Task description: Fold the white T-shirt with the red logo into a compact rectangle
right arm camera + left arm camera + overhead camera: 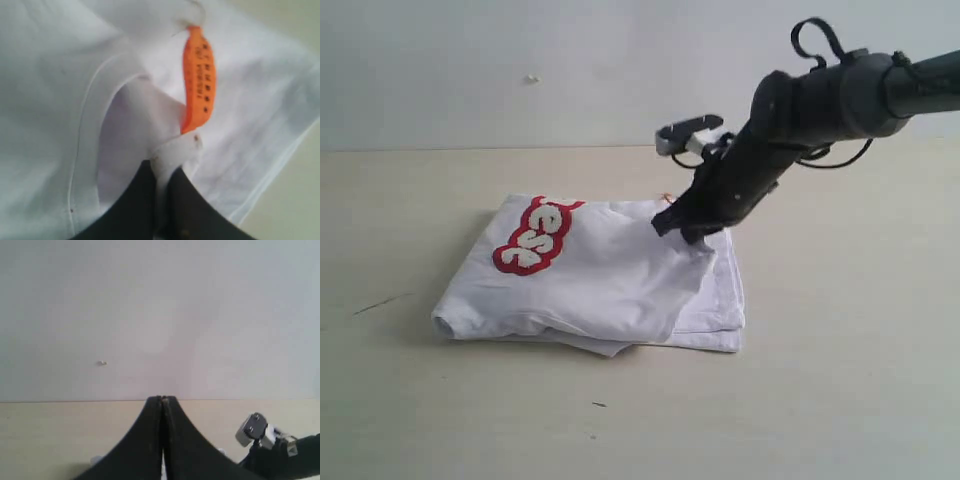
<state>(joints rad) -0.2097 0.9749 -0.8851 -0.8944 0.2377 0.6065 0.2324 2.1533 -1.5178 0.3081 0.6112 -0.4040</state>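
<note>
Pinching a soft white T-shirt (pixel 610 275) fold, right end effector (pixel 694 236) tilts

The right arm (pixel 840 100) enters the exterior view from 2 o'clock and slants down toward 8 o'clock, its forearm dark and bulky with a cable looped above it. A grey wrist camera (pixel 688 133) sits on its upper side. The right tool (pixel 688 233) points steeply downward, its black fingers (pixel 132 205) pinched together on a fold of the white T-shirt (pixel 610 270). The left tool (pixel 162 402) is out of the exterior view; its two fingers press flat against each other, holding nothing.
</note>
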